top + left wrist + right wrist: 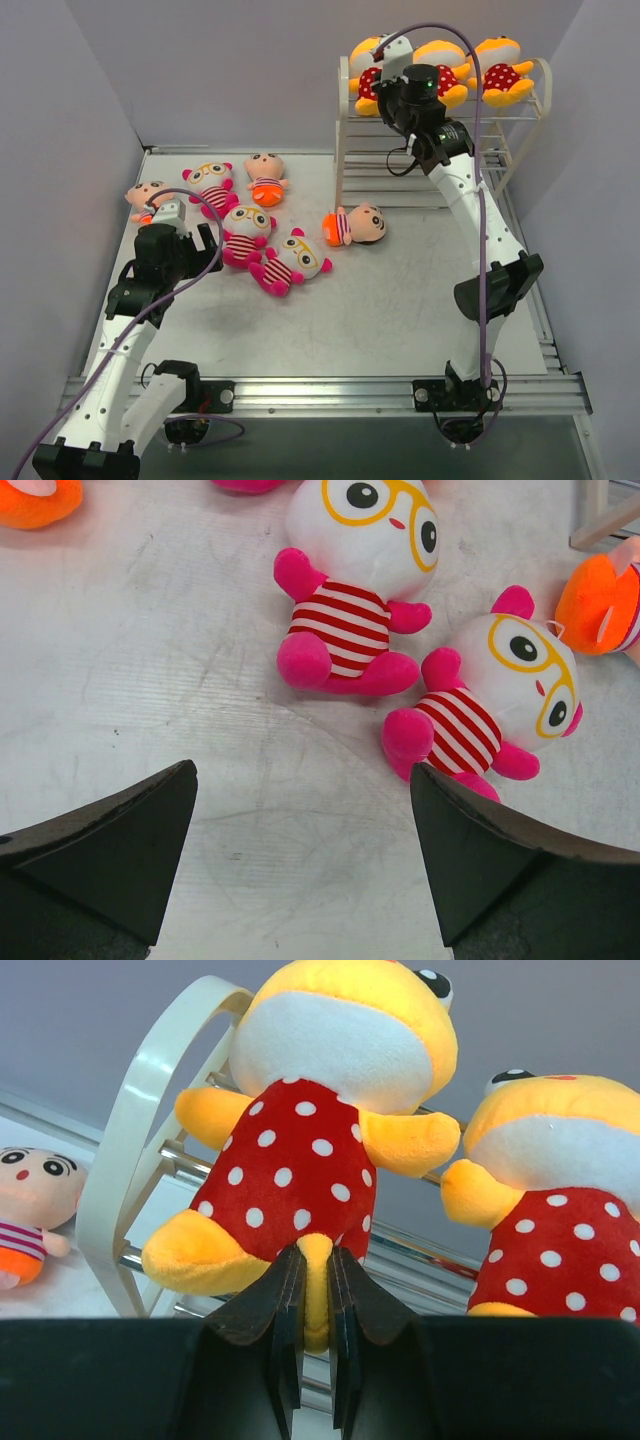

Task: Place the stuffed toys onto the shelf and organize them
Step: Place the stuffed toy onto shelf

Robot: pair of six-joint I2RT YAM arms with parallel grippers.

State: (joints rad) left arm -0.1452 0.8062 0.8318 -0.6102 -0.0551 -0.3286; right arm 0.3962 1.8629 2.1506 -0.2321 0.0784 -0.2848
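Three yellow polka-dot stuffed toys (440,70) sit in a row on the top tier of the white wire shelf (543,92). My right gripper (317,1260) is shut on the yellow foot of the leftmost one (310,1150), with a second one (560,1210) just to its right. On the table lie three pink-striped toys with glasses (245,232) and three peach-faced ones (358,225). My left gripper (302,770) hangs open over bare table. Two striped toys (350,600) (495,695) lie just beyond its fingers.
The shelf's rounded side frame (140,1120) stands left of the held toy. A peach-faced toy (30,1205) lies on the table beyond the frame. The lower tiers (420,160) hold nothing that I can see. Grey walls enclose the table on three sides.
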